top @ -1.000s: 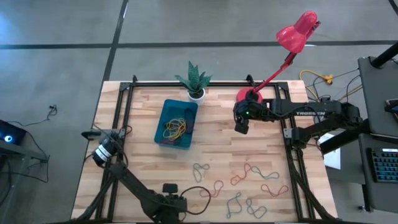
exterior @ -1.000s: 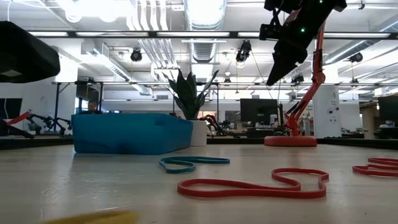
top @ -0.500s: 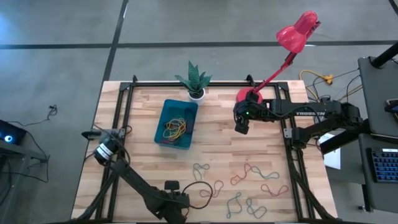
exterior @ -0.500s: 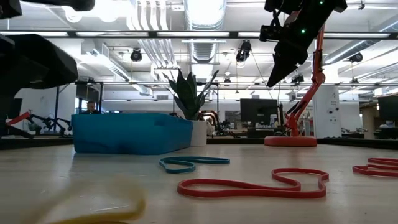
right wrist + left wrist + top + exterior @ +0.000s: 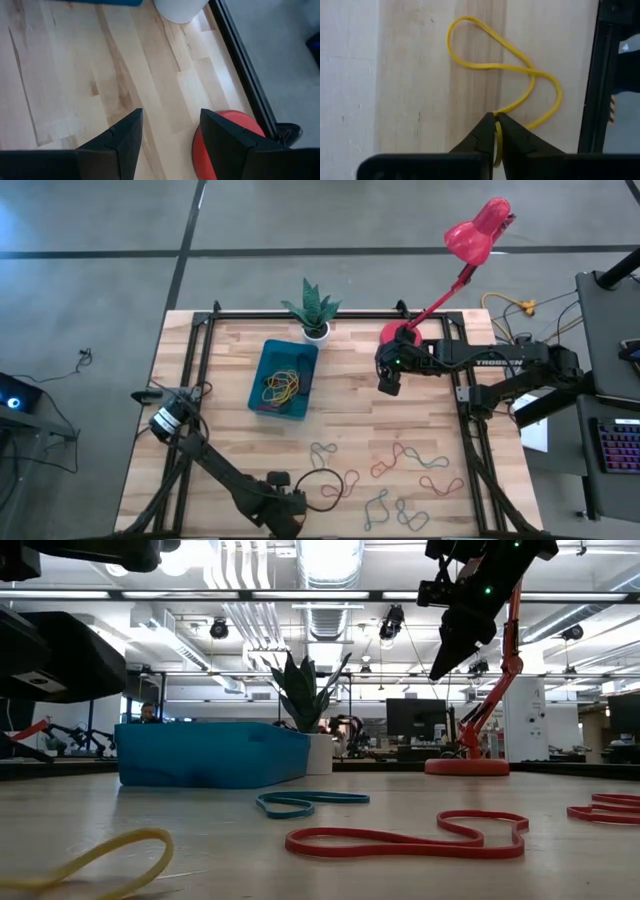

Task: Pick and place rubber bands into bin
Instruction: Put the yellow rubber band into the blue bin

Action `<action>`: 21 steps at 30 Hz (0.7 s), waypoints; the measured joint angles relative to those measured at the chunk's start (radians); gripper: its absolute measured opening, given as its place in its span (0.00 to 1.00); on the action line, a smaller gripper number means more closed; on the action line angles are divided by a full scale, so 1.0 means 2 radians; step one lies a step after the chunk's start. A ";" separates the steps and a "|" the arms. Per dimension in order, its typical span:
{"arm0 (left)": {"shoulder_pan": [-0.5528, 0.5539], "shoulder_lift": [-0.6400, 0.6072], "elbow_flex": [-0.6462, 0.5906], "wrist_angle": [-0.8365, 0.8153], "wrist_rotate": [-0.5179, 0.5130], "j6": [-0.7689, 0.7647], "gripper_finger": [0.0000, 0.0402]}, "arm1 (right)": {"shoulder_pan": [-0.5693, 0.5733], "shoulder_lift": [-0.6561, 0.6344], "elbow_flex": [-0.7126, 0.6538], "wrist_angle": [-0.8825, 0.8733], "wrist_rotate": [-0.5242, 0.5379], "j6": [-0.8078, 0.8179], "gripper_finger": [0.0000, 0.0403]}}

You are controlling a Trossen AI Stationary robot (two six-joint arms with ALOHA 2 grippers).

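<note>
A yellow rubber band (image 5: 496,65) lies twisted into a figure eight on the wooden table near its front edge; it also shows in the low view (image 5: 95,862). My left gripper (image 5: 496,118), low at the table's near edge (image 5: 285,512), is shut on it. Several more rubber bands, red (image 5: 395,458) and grey-green (image 5: 322,452), lie flat on the near right of the table. The teal bin (image 5: 258,385) stands at the far left with bands (image 5: 281,385) inside. My right gripper (image 5: 170,132) hangs open above the far right (image 5: 388,383), holding nothing. My left gripper pinches a strand of the yellow band at the loop's near end (image 5: 497,134) between its two fingertips. The fingers come from above, pointing steeply down. The rest of the band lies slack on the table in front of the fingers.
A white pot with a green plant (image 5: 314,328) stands beyond the bin. A red lamp's base (image 5: 398,333) sits by my right gripper. Black frame rails (image 5: 205,370) run along the table's sides, and a cable bundle (image 5: 165,420) lies at the left.
In the low view the yellow band has gone from a blur at the bottom edge to a clear loop standing on the table. My left arm's dark body now shows more in that view at the upper left.
</note>
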State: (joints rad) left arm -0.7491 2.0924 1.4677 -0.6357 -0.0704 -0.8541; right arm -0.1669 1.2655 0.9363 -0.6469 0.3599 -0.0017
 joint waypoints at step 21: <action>0.203 -0.269 0.006 -0.429 -0.196 0.196 0.00 | -0.002 0.000 0.000 0.032 0.003 0.022 0.46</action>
State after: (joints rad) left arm -0.3440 1.5553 1.4802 -1.4933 -0.4616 -0.4622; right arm -0.1711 1.2655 0.9363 -0.5831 0.3668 0.0422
